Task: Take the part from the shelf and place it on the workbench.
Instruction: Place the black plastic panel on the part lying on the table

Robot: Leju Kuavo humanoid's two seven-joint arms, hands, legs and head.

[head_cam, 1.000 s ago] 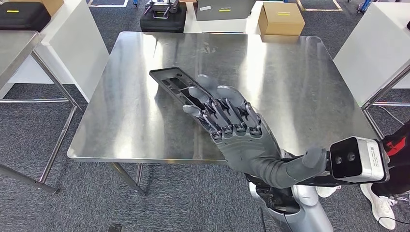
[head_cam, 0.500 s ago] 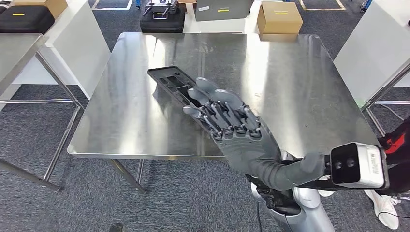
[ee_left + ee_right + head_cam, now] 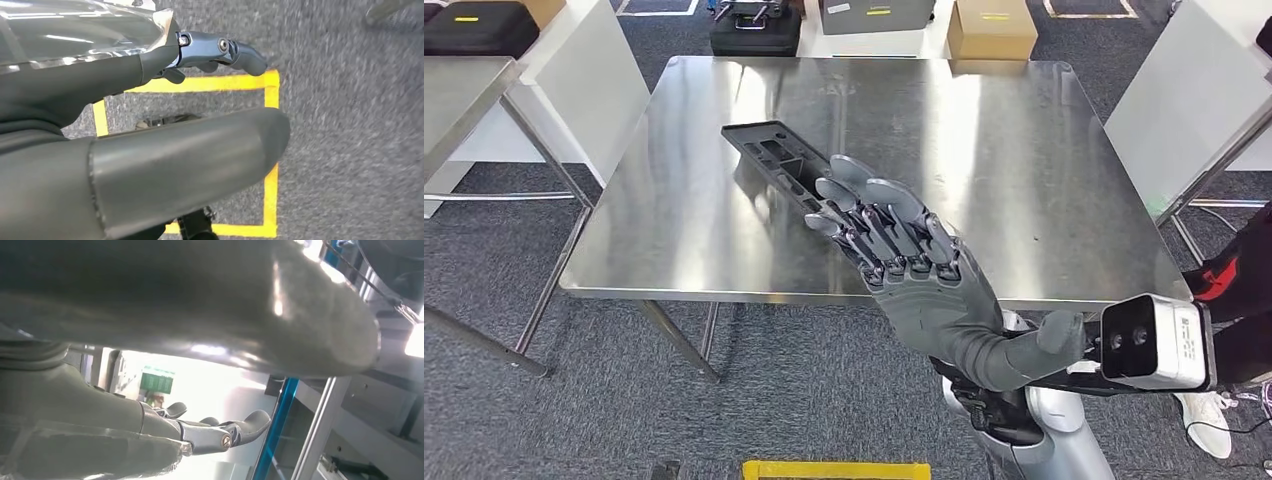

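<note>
One black part (image 3: 774, 160) lay on the workbench (image 3: 1024, 180) toward ten o'clock, its near end under the right hand (image 3: 894, 250), whose fingers looked straight and close together, so a good release meant lifting clear without dragging it.

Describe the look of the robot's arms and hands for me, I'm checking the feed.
The right hand has a grey ribbed cover, darker fingers with silvery metal links, a white camera box at the wrist and a silver arm below. The left hand shows a grey cover, thick grey thumb and dark fingers with visible screws.
</note>
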